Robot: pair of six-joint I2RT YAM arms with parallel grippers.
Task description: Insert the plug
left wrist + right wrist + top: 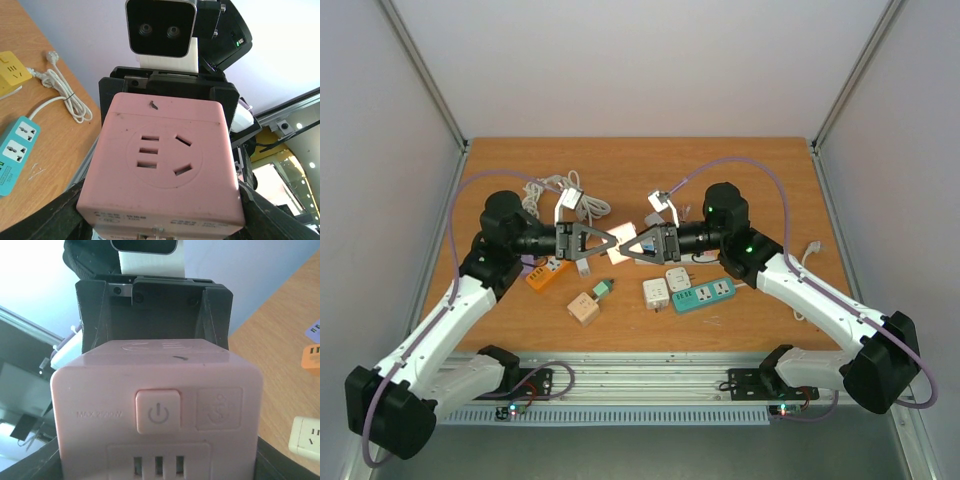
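Note:
A pink socket cube (pixel 620 251) hangs above the table's middle, between my two grippers, which face each other. My left gripper (pixel 607 244) is shut on it. The left wrist view shows the cube's face with socket holes (pixel 162 157), dark fingers (pixel 67 212) at its lower sides. My right gripper (pixel 633 248) has its fingers (pixel 50 457) against both sides of the cube (pixel 157 405), whose power button and slots face that camera. A small metal piece (pixel 159 231) shows at the cube's lower edge. Whether it is the plug I cannot tell.
On the wooden table lie a teal power strip (pixel 705 295), two white adapter cubes (pixel 656 292), an orange socket block (pixel 548 272), a tan cube (pixel 584 309) with a green plug (pixel 604 289), and white cables (pixel 555 185). Metal rails run along the near edge.

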